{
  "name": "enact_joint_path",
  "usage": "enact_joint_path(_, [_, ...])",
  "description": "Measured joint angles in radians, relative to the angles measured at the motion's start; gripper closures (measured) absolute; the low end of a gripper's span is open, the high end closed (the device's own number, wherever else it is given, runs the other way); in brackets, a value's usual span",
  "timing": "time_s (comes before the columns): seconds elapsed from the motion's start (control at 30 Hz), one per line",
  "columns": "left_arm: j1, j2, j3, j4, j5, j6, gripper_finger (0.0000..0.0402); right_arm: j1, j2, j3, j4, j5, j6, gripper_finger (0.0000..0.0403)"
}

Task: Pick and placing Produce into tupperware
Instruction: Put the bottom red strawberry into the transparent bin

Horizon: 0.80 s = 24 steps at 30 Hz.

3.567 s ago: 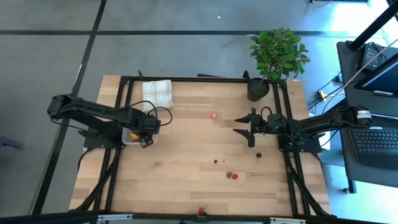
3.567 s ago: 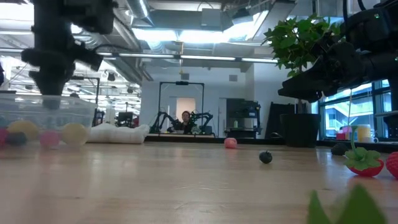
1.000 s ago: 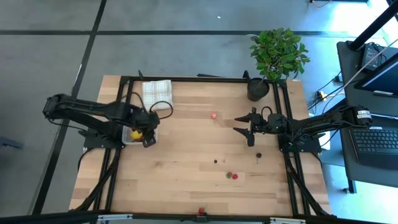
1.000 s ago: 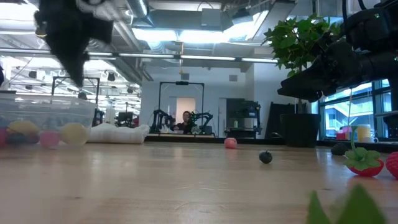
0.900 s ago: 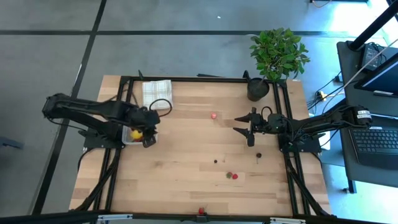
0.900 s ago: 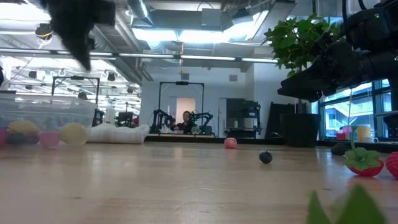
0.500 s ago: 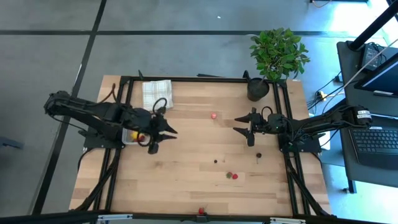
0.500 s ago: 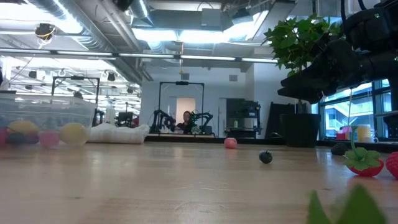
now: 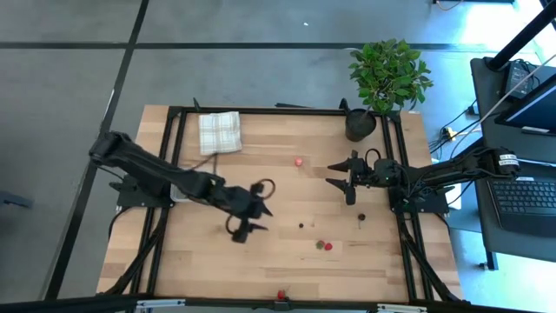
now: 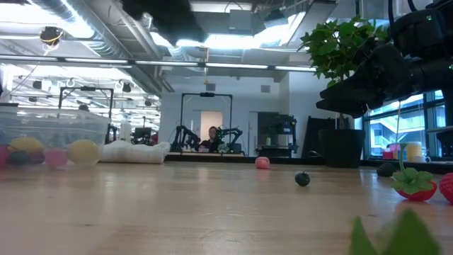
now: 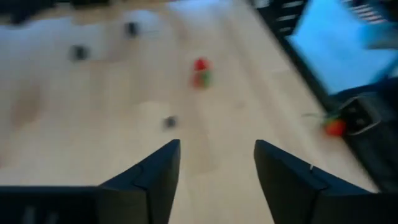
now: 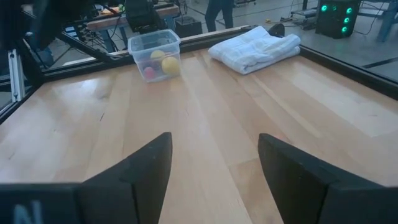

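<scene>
1. Tupperware (image 12: pixel 154 52): clear box at the left edge of the table in the high view, mostly hidden there under the left arm; in the low view it sits far left w/ two yellow pieces (image 10: pixel 83 151) and pink ones inside
2. Checked cloth (image 9: pixel 219 132): upper left of the table, folded, apart from the box
3. Left gripper (image 9: pixel 250 216): centre-left of the high frame, arm stretched out over bare wood, well clear of the box; jaws apart, nothing between them. Its wrist cam shows both fingers (image 11: pixel 149 180) spread w/ loose fruit beyond
4. Pink piece (image 9: pixel 298 161): upper centre of the table, alone
5. Small dark piece (image 9: pixel 301 225): lower centre, just right of the left gripper
6. Red strawberry pair (image 9: pixel 324 246): lower centre-right, touching or nearly so
7. Another dark piece (image 9: pixel 360 216): right of centre, below the right gripper
8. Right gripper (image 9: pixel 341 180): centre-right, hovering, jaws wide and empty
9. Red piece (image 9: pixel 281 296): bottom edge, centre
10. Potted plant (image 9: pixel 387 76): upper right corner of the table
</scene>
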Motion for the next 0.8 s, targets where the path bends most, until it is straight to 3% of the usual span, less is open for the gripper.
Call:
enact_joint_path(0.27, [0.039,0.18,-0.001,0.29,0.406,-0.157,0.0172,0.0,0.0,0.0,-0.005,-0.002,0.0,0.0163])
enact_joint_path(0.4, [0.052,0.232,-0.001,0.373,0.42,-0.177,0.0171,0.0,0.0,0.0,-0.005,-0.002,0.0,0.0163])
enact_joint_path(0.63, [0.052,0.261,-0.001,0.38,0.443,-0.146,0.0171,0.0,0.0,0.0,-0.004,-0.002,0.001,0.0163])
enact_joint_path(0.8, [0.017,0.261,-0.001,0.367,0.292,0.015,0.0173,0.0,0.0,0.0,-0.005,-0.002,0.001,0.0163])
